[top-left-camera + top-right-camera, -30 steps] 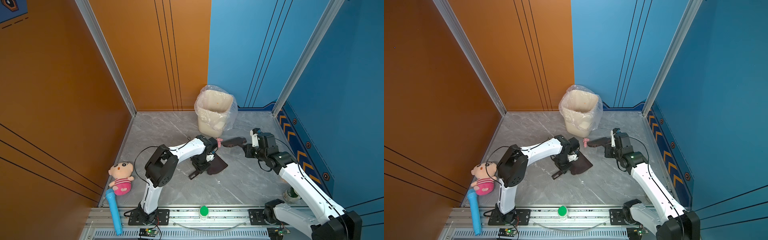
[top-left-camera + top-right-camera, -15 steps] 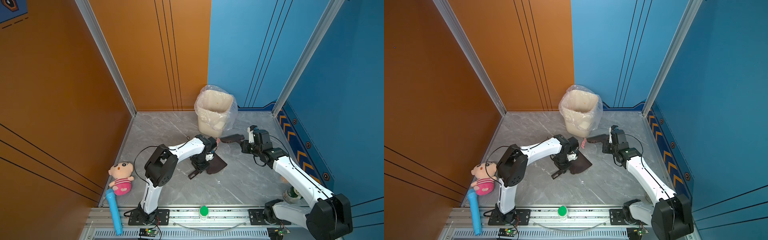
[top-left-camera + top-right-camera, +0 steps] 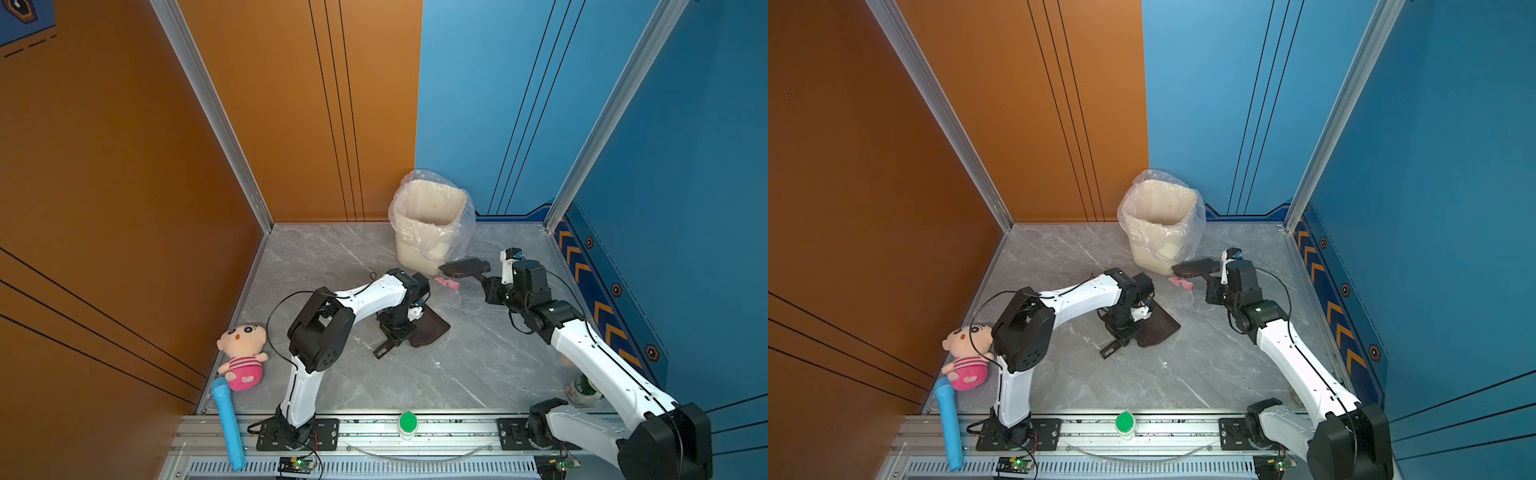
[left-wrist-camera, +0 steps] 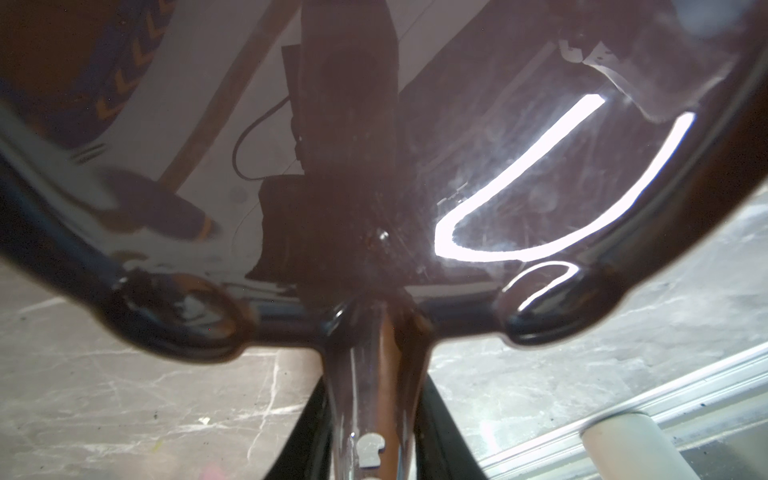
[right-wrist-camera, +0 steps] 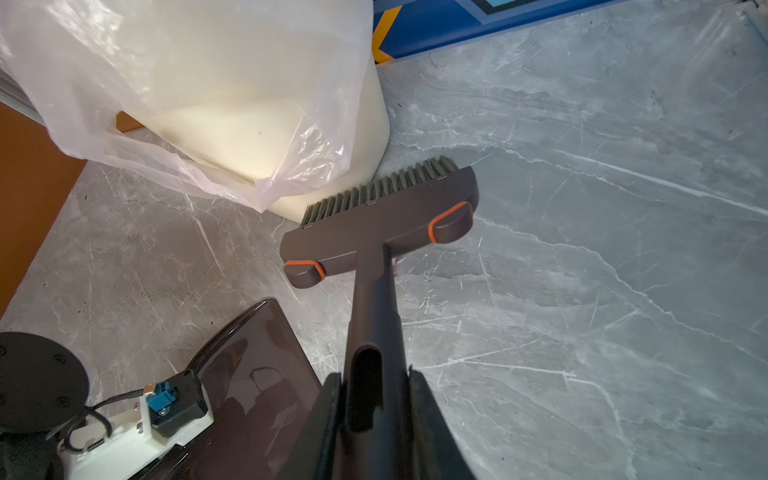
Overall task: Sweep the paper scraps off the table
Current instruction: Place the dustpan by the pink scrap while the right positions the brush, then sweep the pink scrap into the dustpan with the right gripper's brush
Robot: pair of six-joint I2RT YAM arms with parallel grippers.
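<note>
Table [image 3: 478,365]: a flat grey top with pale lines, with metal rails along its edges.
Paper scraps [image 3: 446,283]: one small pink crumpled piece shows in both top views [image 3: 1180,283]. It lies on the table near the foot of the bin, between the brush head and the dustpan. I cannot see it clearly in the right wrist view.
Bin [image 3: 428,224]: a cream bin with a clear bag over it, standing near the back wall.
Right gripper [image 5: 376,399]: its two dark fingers are squeezed tight on the brush handle.
Brush [image 5: 382,220]: dark brown with orange marks. Its head is just beside the foot of the bin, bristles pointing at the bin. I cannot tell if the bristles touch the table.
Left gripper [image 3: 397,332]: it grips the handle of the dustpan.
Dustpan [image 3: 430,330]: dark brown and shiny, resting on the table near the middle, with its wide mouth facing the pink scrap.
Doll [image 3: 241,357]: a plush doll in pink stripes, by the left edge, well apart from the scrap.
Blue tube [image 3: 227,422]: lies just beside the doll, over the front rail.
</note>
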